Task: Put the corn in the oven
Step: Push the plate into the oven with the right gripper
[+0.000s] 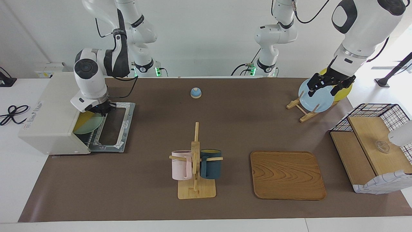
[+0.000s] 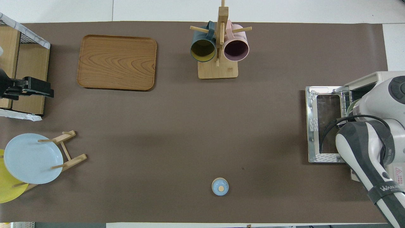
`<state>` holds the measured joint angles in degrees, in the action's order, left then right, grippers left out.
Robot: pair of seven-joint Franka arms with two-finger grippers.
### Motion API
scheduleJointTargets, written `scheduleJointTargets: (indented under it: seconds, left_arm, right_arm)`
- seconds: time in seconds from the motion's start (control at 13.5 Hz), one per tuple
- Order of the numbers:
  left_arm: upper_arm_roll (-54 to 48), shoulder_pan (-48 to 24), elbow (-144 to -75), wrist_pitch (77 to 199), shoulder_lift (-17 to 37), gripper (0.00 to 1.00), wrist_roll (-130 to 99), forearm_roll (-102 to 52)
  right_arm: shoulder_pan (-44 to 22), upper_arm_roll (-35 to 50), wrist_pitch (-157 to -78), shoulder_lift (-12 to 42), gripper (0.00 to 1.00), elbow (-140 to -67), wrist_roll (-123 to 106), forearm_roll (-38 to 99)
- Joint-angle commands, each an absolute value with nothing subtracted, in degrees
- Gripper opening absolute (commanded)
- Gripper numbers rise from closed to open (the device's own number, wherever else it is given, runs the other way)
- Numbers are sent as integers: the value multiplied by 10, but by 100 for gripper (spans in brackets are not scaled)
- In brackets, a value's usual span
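The cream-white oven (image 1: 48, 112) stands at the right arm's end of the table, its glass door (image 1: 112, 129) dropped open flat. A yellow elongated shape, seemingly the corn (image 1: 82, 122), lies slanted in the oven's mouth on a pale green plate (image 1: 91, 126). My right gripper (image 1: 102, 111) is at the mouth, right at the corn's upper end. The right arm hides the gripper and the corn in the overhead view, where the oven (image 2: 376, 77) and door (image 2: 326, 126) show. My left gripper (image 1: 323, 92) waits open and empty, raised at the left arm's end (image 2: 47, 90).
A plate rack (image 1: 302, 112) holds a blue plate (image 1: 317, 100) and a yellow plate. A wire-and-wood basket box (image 1: 370, 145) stands beside it. A wooden tray (image 1: 286, 175), a mug tree (image 1: 195, 161) with two mugs and a small blue bell (image 1: 195, 92) stand mid-table.
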<state>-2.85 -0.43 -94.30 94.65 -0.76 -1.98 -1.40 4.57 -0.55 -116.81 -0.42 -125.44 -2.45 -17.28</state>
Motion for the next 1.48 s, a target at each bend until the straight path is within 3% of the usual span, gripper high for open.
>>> scheduleJointTargets:
  seconds: [0.0, 0.22, 0.59, 0.67, 0.96, 1.11, 1.4]
  left_arm:
    - [-33, 4, -956, 962, -15, 100, -12, -5]
    - [-32, 4, -957, 964, -15, 100, -13, -5]
    - [-32, 4, -955, 955, -18, 100, -16, -5]
    - [-32, 4, -955, 954, -19, 100, -16, -5]
    - [-32, 4, -954, 954, -20, 100, -17, -5]
    - [-32, 4, -954, 954, -20, 100, -17, -5]
    - [-32, 4, -954, 954, -20, 100, -17, -5]
  right_arm:
    - [85, 1, -1200, -20, 0, -1282, -67, -182]
    - [91, 2, -1217, -21, 0, -1296, -69, -181]
    - [86, 3, -1220, -17, 23, -1287, -62, -172]
    - [82, 4, -1218, -16, 23, -1281, -61, -172]
    - [44, 5, -1192, -9, 12, -1251, -40, -130]
    - [6, 5, -1188, -7, 0, -1252, 16, -120]
    - [-33, 5, -1188, -16, 0, -1269, 71, -111]
